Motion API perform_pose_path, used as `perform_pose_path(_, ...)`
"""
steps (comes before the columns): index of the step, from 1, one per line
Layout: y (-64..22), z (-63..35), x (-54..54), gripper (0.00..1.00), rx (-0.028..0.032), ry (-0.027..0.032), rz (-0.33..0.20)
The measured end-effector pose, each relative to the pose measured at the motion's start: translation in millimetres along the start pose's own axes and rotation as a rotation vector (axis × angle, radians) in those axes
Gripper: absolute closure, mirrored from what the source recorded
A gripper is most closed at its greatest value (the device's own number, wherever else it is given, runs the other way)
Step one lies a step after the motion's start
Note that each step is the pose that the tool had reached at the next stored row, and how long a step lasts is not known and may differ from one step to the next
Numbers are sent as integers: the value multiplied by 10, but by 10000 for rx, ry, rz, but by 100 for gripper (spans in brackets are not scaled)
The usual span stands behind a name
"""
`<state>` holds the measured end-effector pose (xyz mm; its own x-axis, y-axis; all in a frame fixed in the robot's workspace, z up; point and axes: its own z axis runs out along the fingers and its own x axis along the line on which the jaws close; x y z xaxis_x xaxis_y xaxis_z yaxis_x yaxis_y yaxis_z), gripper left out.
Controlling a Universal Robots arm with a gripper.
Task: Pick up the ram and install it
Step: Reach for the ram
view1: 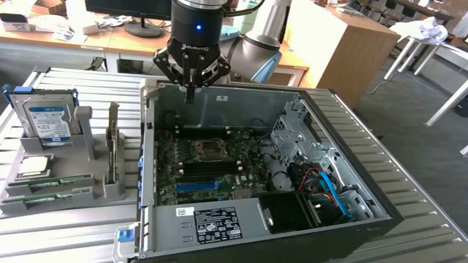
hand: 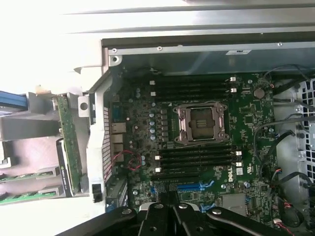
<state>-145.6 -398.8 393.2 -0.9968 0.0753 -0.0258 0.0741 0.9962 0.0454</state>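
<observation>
Now, gripper (view1: 190, 98): hanging fully closed and empty above the open case (view1: 234, 104).
Ram (hand: 69, 142): standing on edge in the grey holder (view1: 84, 126), just beside the case.
Technique: I am judging the jaws need opening, then squaring across the stick's thin faces.

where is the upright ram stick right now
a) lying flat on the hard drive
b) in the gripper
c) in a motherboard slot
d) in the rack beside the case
d: the ram stands on edge in the rack at the exterior view's left of the case, apart from the gripper, which hangs shut over the case's far wall.
</observation>
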Motion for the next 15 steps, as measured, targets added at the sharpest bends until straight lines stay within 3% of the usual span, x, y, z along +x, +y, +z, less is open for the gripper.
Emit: perform_pose_path(15,-13,-5,173,90,-1,-18,-1)
